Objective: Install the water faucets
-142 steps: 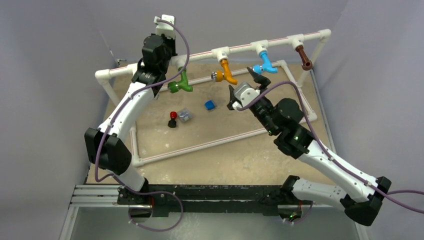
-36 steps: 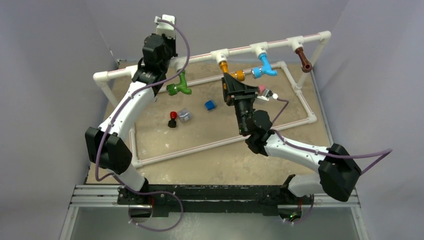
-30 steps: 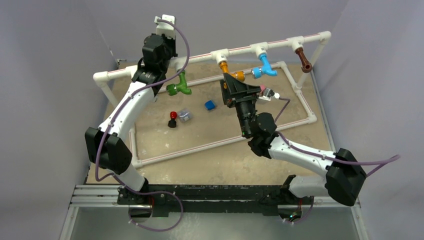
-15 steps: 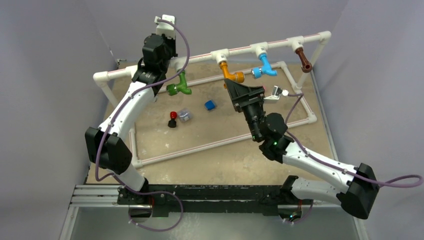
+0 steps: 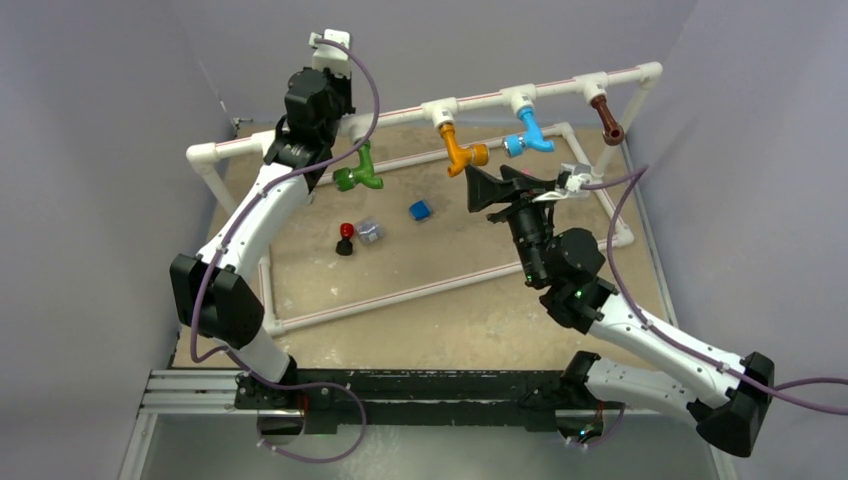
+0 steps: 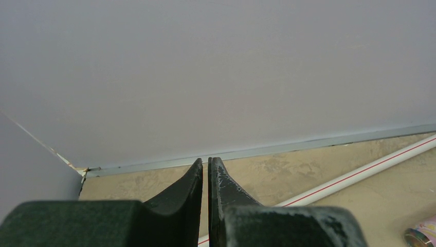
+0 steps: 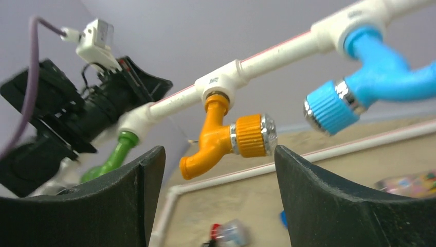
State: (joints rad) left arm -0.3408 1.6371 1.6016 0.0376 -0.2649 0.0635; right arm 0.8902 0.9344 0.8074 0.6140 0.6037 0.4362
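Note:
Four faucets hang from tees on the raised white pipe rail [image 5: 390, 108]: green [image 5: 358, 172], orange [image 5: 460, 152], blue [image 5: 528, 135] and brown [image 5: 607, 117]. My right gripper [image 5: 505, 184] is open and empty, just right of and below the orange faucet and clear of it. In the right wrist view the orange faucet [image 7: 226, 136] hangs above the gap between my open fingers [image 7: 218, 154], with the blue one [image 7: 360, 85] to the right and the green one [image 7: 110, 159] to the left. My left gripper [image 5: 322, 92] is up at the rail above the green faucet. Its fingers [image 6: 205, 177] are shut and empty, pointing at the back wall.
A white pipe frame [image 5: 400, 290] lies on the sandy floor. Inside it are a red-and-black piece [image 5: 345, 238], a clear piece [image 5: 371, 230] and a blue cube [image 5: 419, 210]. A pink-patterned cylinder shows at the left wrist view's edge [image 6: 421, 234]. Grey walls close in on three sides.
My right gripper has drawn back from the orange faucet, moving right. The orange faucet's collar, first pointing left, now points right. The left arm has not moved.

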